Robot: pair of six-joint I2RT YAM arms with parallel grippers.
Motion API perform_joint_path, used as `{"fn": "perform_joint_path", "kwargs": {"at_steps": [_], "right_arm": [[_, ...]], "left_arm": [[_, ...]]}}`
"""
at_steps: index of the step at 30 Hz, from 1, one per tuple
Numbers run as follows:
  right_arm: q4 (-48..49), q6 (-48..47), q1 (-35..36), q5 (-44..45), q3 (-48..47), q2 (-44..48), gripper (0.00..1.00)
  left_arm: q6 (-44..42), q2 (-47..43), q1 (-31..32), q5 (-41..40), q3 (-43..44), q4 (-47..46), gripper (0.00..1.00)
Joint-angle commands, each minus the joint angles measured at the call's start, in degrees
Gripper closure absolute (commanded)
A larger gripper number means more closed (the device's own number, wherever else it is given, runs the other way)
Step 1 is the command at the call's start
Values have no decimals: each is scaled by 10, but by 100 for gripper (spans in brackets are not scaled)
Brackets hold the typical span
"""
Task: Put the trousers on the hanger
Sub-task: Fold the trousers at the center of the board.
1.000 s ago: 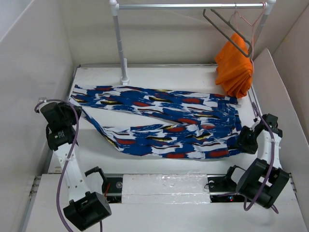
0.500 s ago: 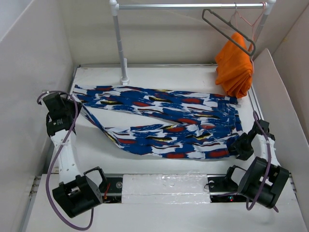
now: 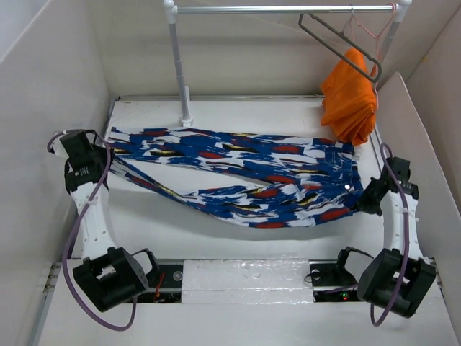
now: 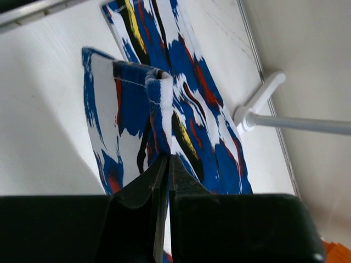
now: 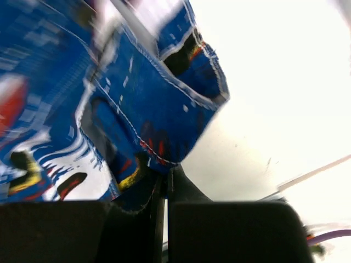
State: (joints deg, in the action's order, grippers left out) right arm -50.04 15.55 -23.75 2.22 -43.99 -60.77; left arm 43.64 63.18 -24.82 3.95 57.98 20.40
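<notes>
Left and right jaws pinch opposite ends of the trousers (image 3: pixel 302 180).

Trousers (image 3: pixel 238 180): spread across table (image 3: pixel 288 115), centre. Hanger (image 3: pixel 336 52): on rail (image 3: pixel 252 9) behind, right; garment (image 3: pixel 351 94) seemingly hanging beside it.

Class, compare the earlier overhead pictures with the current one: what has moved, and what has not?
The left gripper and right gripper moved toward the far side, pulling the near leg of the trousers taut between them. The left keeps its hold; the right has just closed. The hanger, orange garment and far leg barely changed.
</notes>
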Motion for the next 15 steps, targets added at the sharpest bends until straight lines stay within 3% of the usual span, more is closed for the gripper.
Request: {"fn": "perform_joint_path", "kwargs": {"at_steps": [1,6,15], "right_arm": [[-5,-51,10,34,-98,-12,100],[0,-76,51,24,-209,-108,100],[141,-69,78,-81,-347,-288,100]], "left_arm": [[-17,40,-4,-54,59,-2,100],[-23,75,4,-119,93,15,100],[-49,133,57,-256,151,-18,100]]}}
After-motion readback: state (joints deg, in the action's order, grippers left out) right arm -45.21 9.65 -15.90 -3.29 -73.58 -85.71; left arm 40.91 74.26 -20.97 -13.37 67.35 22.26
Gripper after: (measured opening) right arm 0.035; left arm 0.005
